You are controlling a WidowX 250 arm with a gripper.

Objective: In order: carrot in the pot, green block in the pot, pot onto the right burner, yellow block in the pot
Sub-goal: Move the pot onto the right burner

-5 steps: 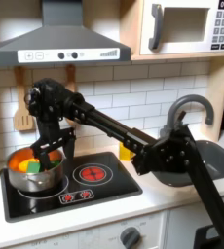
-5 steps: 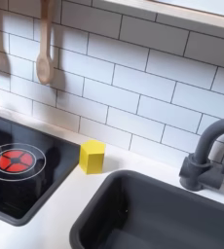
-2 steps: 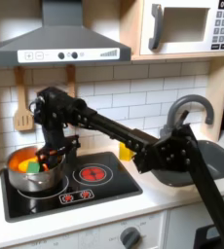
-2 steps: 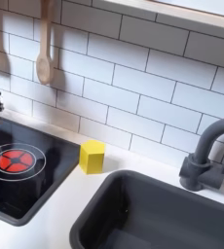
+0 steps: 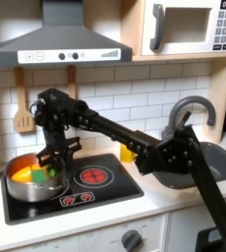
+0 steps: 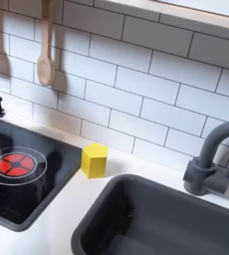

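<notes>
Pot (image 5: 31, 176) sat on the first exterior view's left burner — my pincer (image 5: 54, 169) gripped its rim, with the right burner (image 5: 92, 176) just rightward, bare.

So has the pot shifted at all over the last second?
Yes. In the first exterior view the pot has slid a little toward the front edge of the cooktop, nearer the printed knobs, with the claw at its rim.

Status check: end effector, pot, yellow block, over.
End effector at pot rim, grip unclear. Pot on left burner, carrot inside. Yellow block beside sink. Right burner clear.
</notes>
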